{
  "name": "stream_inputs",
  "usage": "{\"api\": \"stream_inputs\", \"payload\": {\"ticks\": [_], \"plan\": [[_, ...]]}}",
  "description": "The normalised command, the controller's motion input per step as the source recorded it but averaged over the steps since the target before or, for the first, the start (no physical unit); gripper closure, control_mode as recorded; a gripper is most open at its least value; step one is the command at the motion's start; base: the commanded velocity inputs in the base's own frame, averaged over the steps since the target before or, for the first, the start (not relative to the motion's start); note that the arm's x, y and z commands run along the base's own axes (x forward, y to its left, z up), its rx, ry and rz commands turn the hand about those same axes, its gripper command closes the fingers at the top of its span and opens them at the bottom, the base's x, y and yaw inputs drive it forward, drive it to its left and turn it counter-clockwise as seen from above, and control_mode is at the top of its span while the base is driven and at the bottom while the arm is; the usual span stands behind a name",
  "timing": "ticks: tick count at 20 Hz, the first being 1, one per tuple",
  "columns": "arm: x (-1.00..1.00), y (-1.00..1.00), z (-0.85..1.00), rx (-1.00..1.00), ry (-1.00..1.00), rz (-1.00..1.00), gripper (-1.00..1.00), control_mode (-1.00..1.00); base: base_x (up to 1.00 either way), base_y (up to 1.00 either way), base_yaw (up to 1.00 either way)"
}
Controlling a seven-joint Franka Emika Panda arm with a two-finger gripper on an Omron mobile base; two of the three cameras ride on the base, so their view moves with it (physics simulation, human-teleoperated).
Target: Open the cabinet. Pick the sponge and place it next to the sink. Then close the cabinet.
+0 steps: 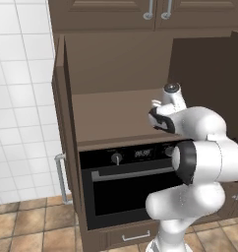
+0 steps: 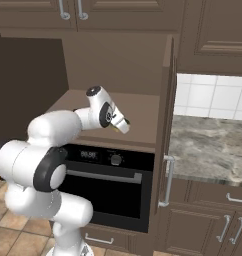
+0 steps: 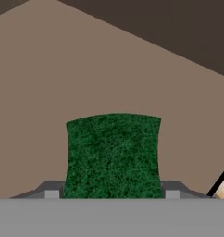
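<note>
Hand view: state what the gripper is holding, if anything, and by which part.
The gripper is closed on the green sponge, one finger against each of its two opposite side edges, at the end nearest the camera, above the brown cabinet shelf.

Rendered kitchen under flat, even light with no visible lamp. The open cabinet point(image 1: 111, 74) is dim inside: its back wall is darker than the shelf point(image 1: 111, 115), which reads a paler brown toward its front edge. The white arm point(image 1: 204, 152) is the brightest thing, with soft grey shading on its undersides. The black oven point(image 1: 126, 187) shows no reflections on its glass. White wall tiles point(image 1: 17, 98) are evenly bright, without glare. All pictures are coarse and slightly soft. In the hand view the sponge point(image 3: 114, 155) is close, grainy, its sides bowed by lens distortion.
</note>
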Motion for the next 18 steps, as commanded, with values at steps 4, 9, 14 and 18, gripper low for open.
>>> {"api": "stream_inputs", "payload": {"ticks": [4, 9, 14, 18], "plan": [[-0.78, 0.2, 0.66, 0.0, 0.03, 0.12, 1.0, -1.0, 0.0, 0.0, 0.0], [-0.71, 0.24, 0.65, 0.0, 0.09, 0.18, 1.0, -1.0, 0.0, 0.0, 0.0], [-0.82, 0.2, 0.49, 0.0, 0.08, 0.25, 1.0, -1.0, 0.0, 0.0, 0.0], [-0.81, 0.17, 0.32, 0.0, 0.06, 0.25, 1.0, -1.0, 0.0, 0.0, 0.0]]}}
